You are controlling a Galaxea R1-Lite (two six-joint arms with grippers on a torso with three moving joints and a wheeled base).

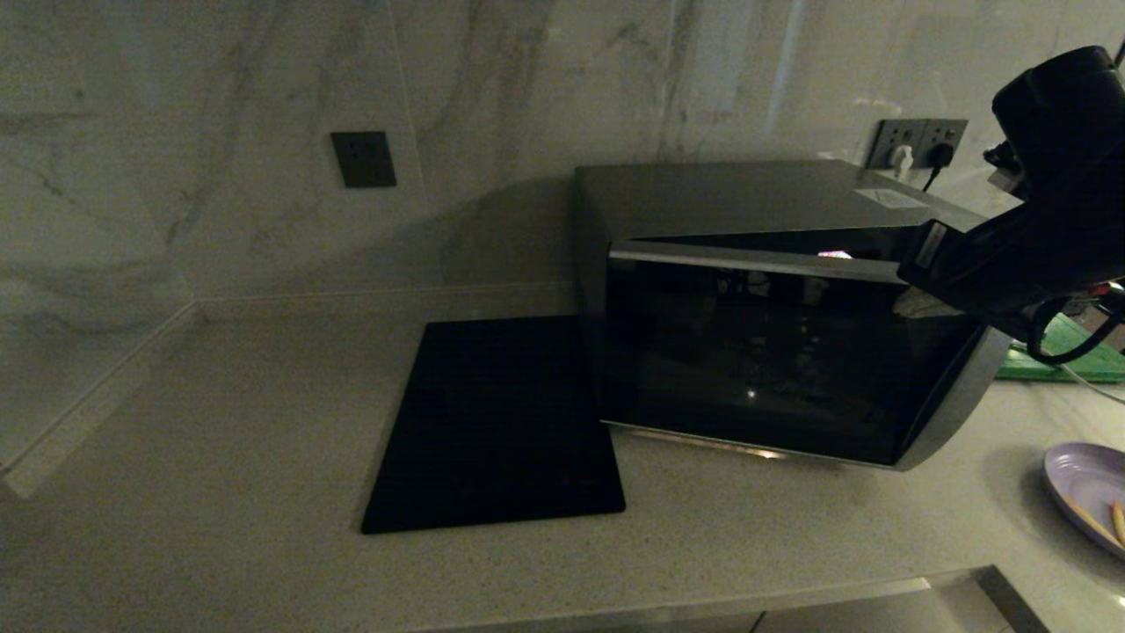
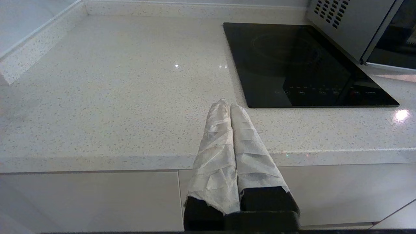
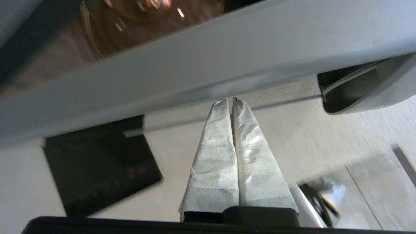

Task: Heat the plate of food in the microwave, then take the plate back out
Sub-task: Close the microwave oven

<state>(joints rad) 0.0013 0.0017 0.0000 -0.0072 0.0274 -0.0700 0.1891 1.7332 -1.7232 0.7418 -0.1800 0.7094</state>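
- The right gripper [image 3: 232, 100], its wrapped fingers [image 3: 250, 130] pressed together on nothing, sits at the door [image 1: 773, 360] of the microwave [image 1: 703, 198], in front of it near its free right edge; the door stands part open.
- I judge the step is swinging the door shut: push steadily toward the microwave, tips against the door's edge.
- The plate [image 1: 1085, 488] waits on the counter [image 1: 220, 422], near right, apart from the microwave.
- The left gripper [image 2: 230, 107], also shut and empty, is parked over the counter's near edge.
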